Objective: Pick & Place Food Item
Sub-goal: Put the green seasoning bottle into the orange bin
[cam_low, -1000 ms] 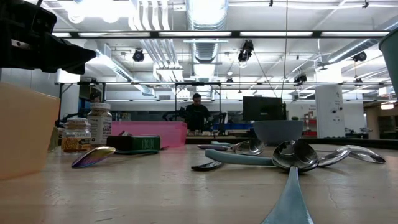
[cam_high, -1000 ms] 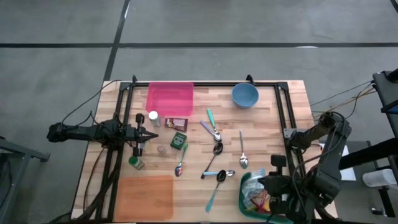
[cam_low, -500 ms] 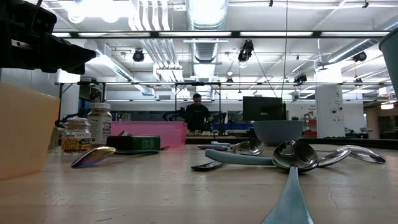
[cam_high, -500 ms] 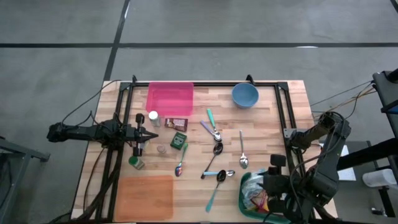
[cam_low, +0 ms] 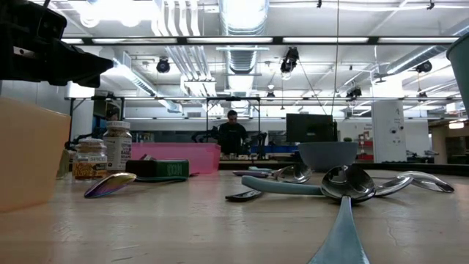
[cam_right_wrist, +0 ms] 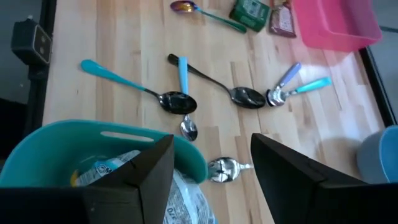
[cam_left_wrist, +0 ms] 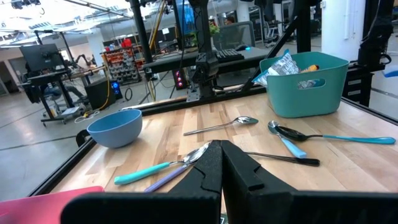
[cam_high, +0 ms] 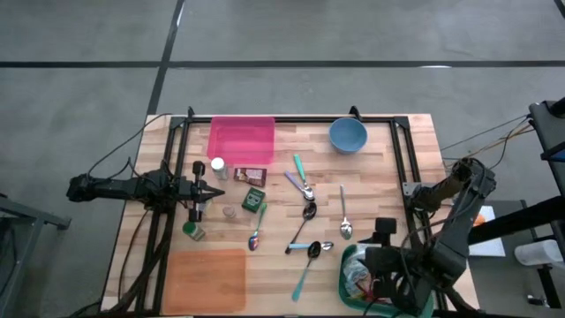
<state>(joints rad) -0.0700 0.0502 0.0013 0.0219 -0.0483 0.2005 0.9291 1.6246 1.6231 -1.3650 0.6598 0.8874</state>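
A teal bin [cam_high: 351, 265] stands at the table's near right corner with food packets [cam_right_wrist: 140, 180] inside. My right gripper [cam_right_wrist: 212, 142] hangs open above the bin's far rim [cam_right_wrist: 112, 134], its fingers on either side of a crinkled packet and touching nothing. Other food stays at centre left: a brown packet [cam_high: 250, 176], a green packet [cam_high: 254, 198] and small jars [cam_high: 218, 167]. My left gripper [cam_left_wrist: 221, 147] is shut and level at the table's left side [cam_high: 207, 188], holding nothing.
Several spoons [cam_high: 307, 212] lie scattered across the table's middle, some close to the bin. A pink tray [cam_high: 241, 139] and a blue bowl [cam_high: 348, 134] sit at the far edge, and an orange bin stands near left. A black frame [cam_high: 402, 168] runs around the table.
My right arm has edged slightly toward the table's left over the teal bin and now covers more of the packets inside it. Nothing on the table has moved.
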